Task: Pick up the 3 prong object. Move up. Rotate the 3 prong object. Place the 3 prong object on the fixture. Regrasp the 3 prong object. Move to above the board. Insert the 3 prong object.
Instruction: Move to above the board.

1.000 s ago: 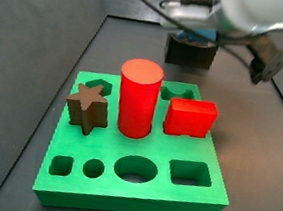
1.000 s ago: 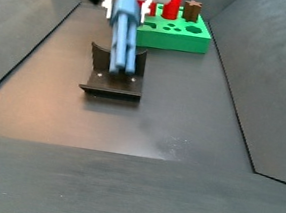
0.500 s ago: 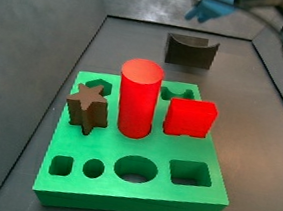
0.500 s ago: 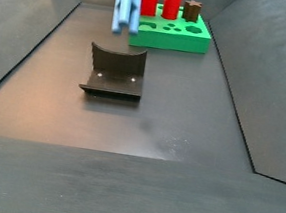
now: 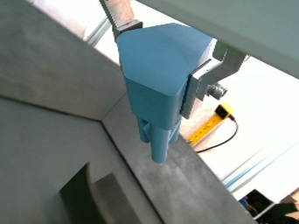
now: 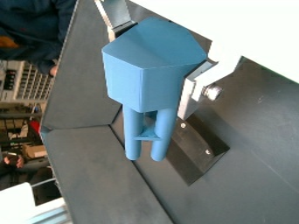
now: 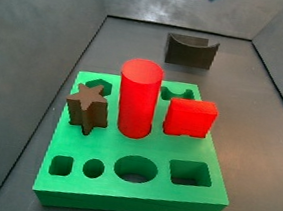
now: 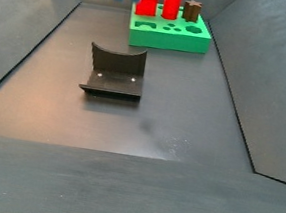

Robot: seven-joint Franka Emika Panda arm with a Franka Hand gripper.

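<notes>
Both wrist views show the gripper (image 5: 163, 66) high above the dark notched fixture (image 8: 115, 71), its silver fingers (image 6: 197, 86) clamped on the light-blue plastic 3 prong object (image 6: 146, 83), whose long axis points prongs-down toward the surface.

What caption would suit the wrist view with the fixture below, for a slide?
Gripper holds the blue 3 prong object, prongs down, high above the fixture.

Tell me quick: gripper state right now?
Gripper: shut on the 3 prong object, silver fingers clamping its blue body in both wrist views, prongs hanging free, high above the fixture.
</notes>
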